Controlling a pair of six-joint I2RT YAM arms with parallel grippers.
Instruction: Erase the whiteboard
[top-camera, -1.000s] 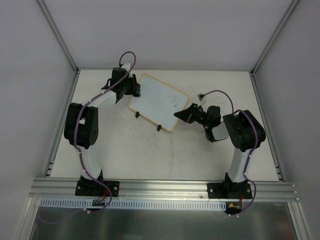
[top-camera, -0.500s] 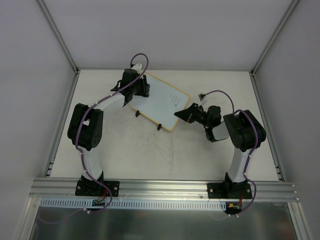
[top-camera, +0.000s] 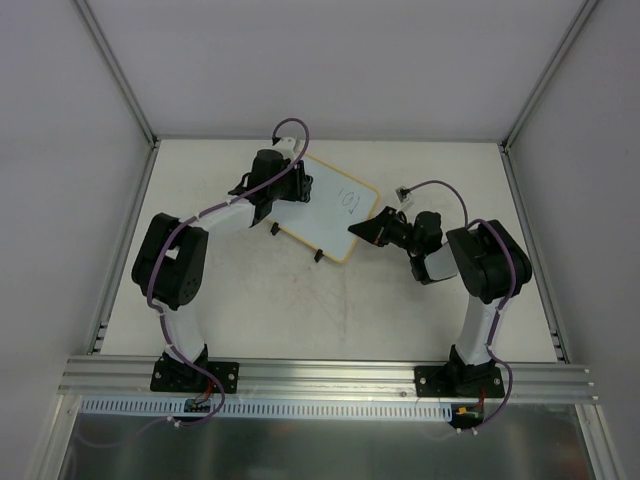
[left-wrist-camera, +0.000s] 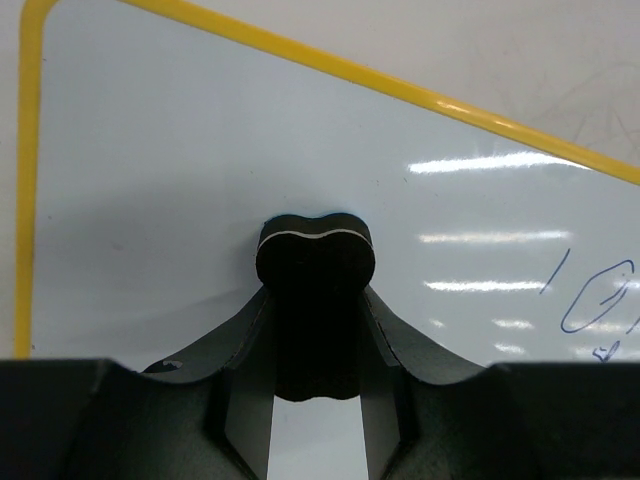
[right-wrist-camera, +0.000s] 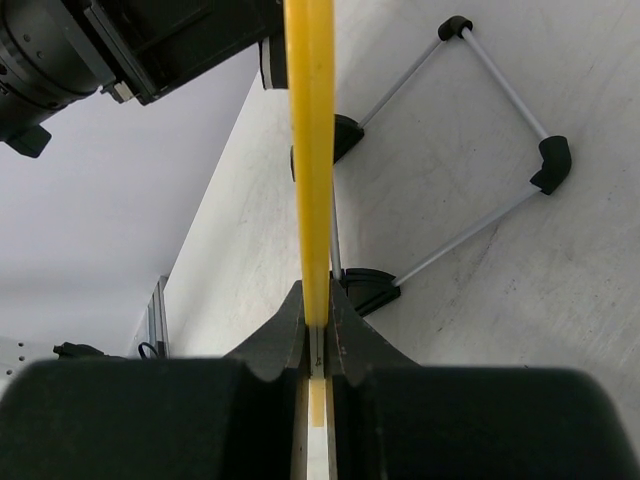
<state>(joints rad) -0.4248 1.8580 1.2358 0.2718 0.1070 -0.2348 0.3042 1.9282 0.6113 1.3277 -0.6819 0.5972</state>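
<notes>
The whiteboard (top-camera: 325, 215), white with a yellow rim, lies tilted on the table at the back middle. Blue marks (top-camera: 347, 200) remain near its right end; they also show in the left wrist view (left-wrist-camera: 597, 300). My left gripper (top-camera: 284, 188) is over the board's left part, shut on the black eraser block (left-wrist-camera: 315, 270), which is pressed on the board face (left-wrist-camera: 150, 180). My right gripper (top-camera: 362, 228) is shut on the board's right rim, seen edge-on as a yellow strip (right-wrist-camera: 310, 140) between the fingers.
The board's wire stand with black clip feet (right-wrist-camera: 452, 150) shows under it in the right wrist view; two feet (top-camera: 318, 256) poke out at the board's near edge. A small white connector on a purple cable (top-camera: 403, 190) is part of my right arm.
My left gripper has slid a short way right on the board with the eraser. The board's left part is wiped clean and only short blue marks remain. The right arm has not moved.
</notes>
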